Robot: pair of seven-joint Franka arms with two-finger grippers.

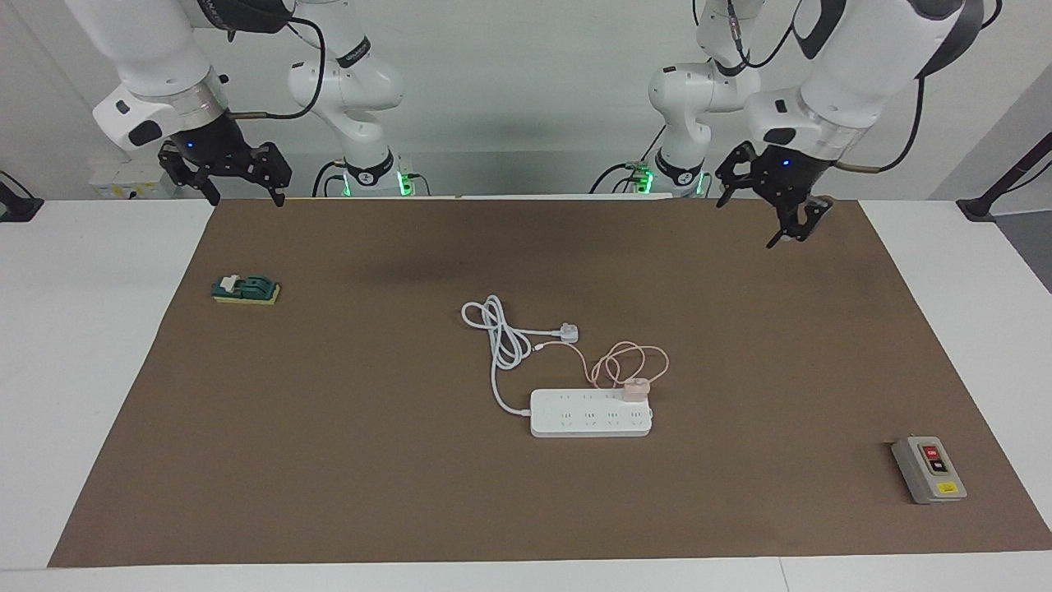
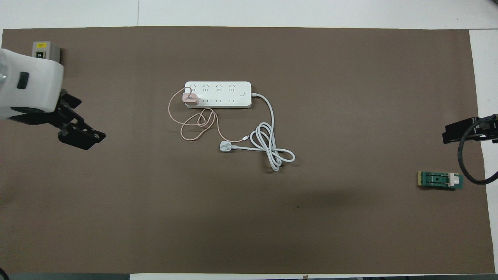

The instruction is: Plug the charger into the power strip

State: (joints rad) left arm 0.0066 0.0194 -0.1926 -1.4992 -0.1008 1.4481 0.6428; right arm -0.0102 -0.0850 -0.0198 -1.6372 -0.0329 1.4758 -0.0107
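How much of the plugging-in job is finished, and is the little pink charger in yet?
It looks finished. The charger sits on the power strip at its end toward the left arm, in the row nearer the robots, apparently plugged in. Its pink cable loops loosely on the mat. Nothing is in hand: the left gripper and right gripper are open and raised over the left and right ends of the mat. Nothing seems left to do.

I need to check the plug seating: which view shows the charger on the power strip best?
The overhead view: it looks straight down on the charger, a pink cube on the end outlet of the power strip at the left arm's end. The facing view shows the charger slantwise and smaller, on the strip's row nearer the robots.
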